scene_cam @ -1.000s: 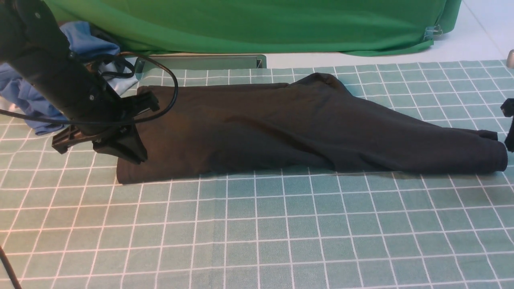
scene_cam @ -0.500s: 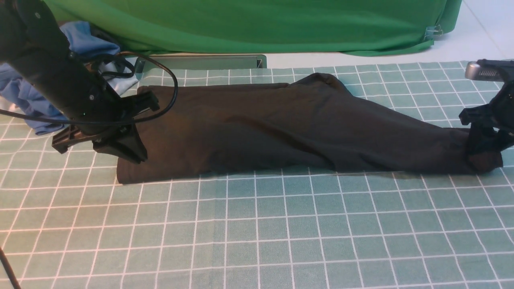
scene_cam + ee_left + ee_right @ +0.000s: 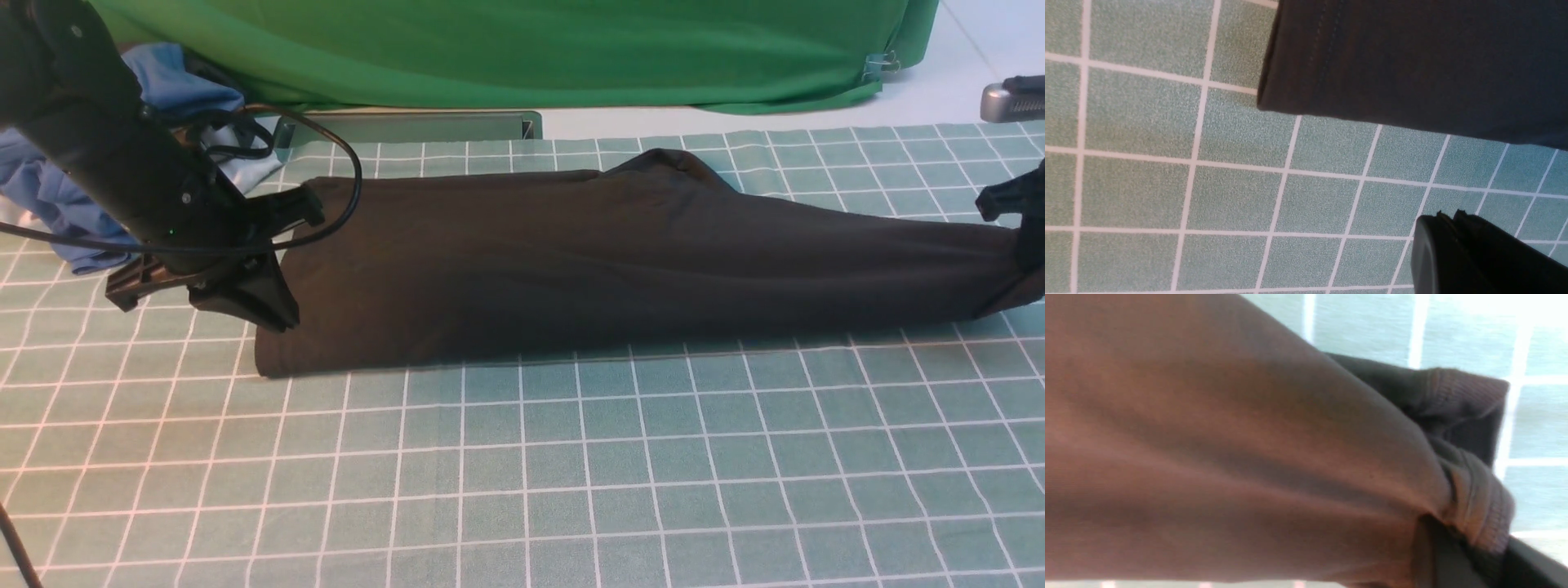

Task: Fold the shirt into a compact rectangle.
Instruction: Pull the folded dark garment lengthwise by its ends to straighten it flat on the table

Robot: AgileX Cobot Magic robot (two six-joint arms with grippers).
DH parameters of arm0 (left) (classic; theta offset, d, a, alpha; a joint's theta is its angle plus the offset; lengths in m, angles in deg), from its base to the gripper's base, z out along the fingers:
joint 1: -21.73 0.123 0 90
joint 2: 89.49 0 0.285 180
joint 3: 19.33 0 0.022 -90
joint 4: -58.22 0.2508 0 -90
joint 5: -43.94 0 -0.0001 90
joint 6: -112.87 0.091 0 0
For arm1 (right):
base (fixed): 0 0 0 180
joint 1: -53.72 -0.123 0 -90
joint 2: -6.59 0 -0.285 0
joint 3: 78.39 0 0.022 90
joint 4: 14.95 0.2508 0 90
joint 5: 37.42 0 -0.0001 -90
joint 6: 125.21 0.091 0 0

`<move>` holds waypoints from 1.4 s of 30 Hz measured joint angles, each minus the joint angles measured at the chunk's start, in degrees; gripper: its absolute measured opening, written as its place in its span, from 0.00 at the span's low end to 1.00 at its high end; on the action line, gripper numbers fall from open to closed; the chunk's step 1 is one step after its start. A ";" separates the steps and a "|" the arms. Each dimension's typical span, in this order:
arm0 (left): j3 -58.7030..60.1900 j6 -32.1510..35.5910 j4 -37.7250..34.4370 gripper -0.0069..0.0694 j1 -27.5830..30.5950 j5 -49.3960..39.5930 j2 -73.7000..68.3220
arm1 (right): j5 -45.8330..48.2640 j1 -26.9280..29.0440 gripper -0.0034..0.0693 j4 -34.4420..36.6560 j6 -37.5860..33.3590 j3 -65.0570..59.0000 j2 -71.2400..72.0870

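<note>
The black shirt [image 3: 588, 261] lies as a long band across the checked cloth, print hidden. Its right end is raised off the cloth with my right gripper [image 3: 1030, 245] shut on it. In the right wrist view the ribbed edge [image 3: 1486, 514] is bunched between the gripper's [image 3: 1486, 559] fingers [image 3: 1445, 559]. My left gripper [image 3: 277, 317] hangs low at the shirt's left end, shut and empty. In the left wrist view its closed tips [image 3: 1447, 216] stand over bare cloth, apart from the shirt's corner [image 3: 1290, 81].
A heap of blue and white clothes [image 3: 49, 188] lies at the back left behind the left arm. A green backdrop [image 3: 522, 49] closes the far side, with a grey slot [image 3: 408, 126] below it. The left arm's cable [image 3: 347, 163] loops over the shirt's left end.
My right gripper came in from the right, closed on the shirt's right end and pulled it up and to the right. The shirt drew taut and its left edge slid slightly right.
</note>
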 joint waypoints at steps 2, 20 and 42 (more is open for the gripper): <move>0.00 0.00 0.00 0.11 0.00 0.14 0.00 | -0.25 0.06 0.36 -1.78 0.02 0.02 -0.32; 0.00 0.09 -0.65 0.11 0.00 3.10 0.00 | -2.47 0.28 0.89 -2.37 4.79 -1.48 -2.63; 0.00 2.16 -0.53 0.11 0.00 1.95 0.40 | -0.60 0.69 0.13 2.53 -0.20 -2.35 -5.61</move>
